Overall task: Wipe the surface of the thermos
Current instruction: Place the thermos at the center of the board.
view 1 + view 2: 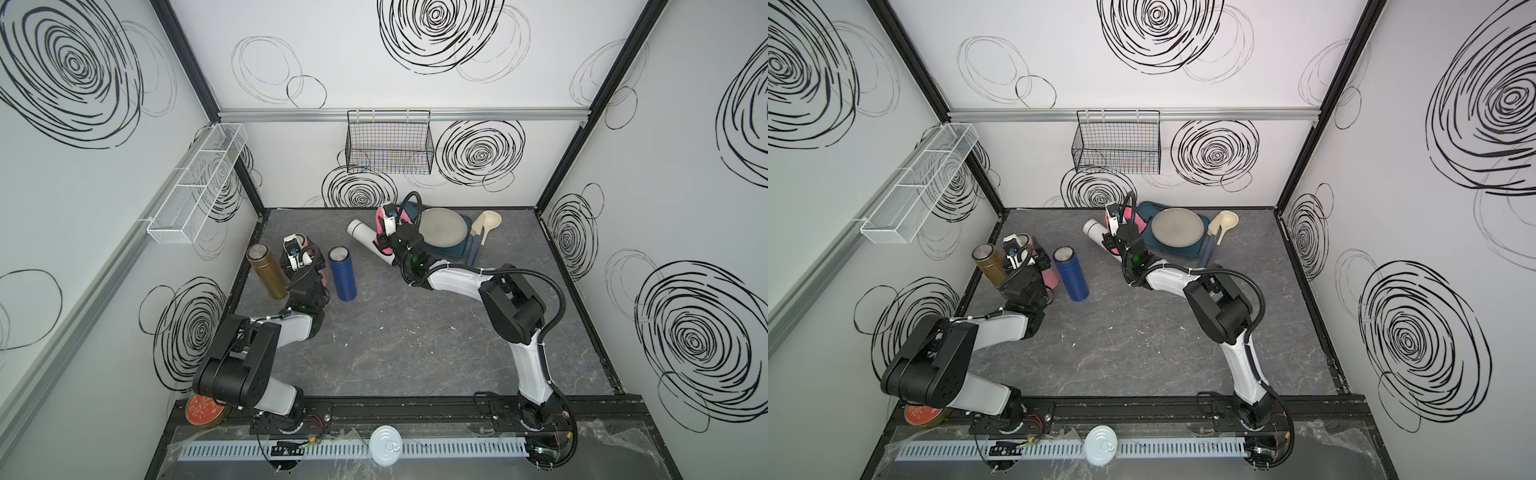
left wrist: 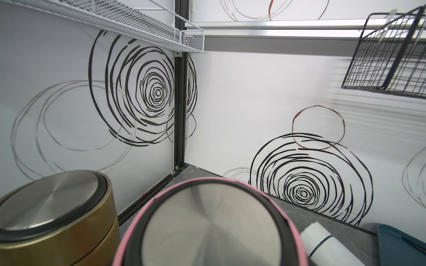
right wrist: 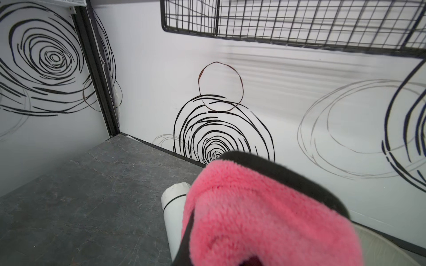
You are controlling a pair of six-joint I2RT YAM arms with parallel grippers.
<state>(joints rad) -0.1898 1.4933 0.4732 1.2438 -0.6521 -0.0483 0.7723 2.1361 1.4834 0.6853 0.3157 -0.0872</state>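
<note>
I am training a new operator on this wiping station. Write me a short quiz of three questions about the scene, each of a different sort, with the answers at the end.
1. True or false: the white thermos lies on its side on the grey table.
2. Choose one: what does the right claw hold? A) a pink cloth B) a yellow sponge C) a brush
3. Fill the gap: the left claw is closed on the ___ thermos, which stands between the gold thermos and the blue thermos.

Key: 1 true. 2 A. 3 pink; the pink thermos fills the bottom of the left wrist view.
</note>
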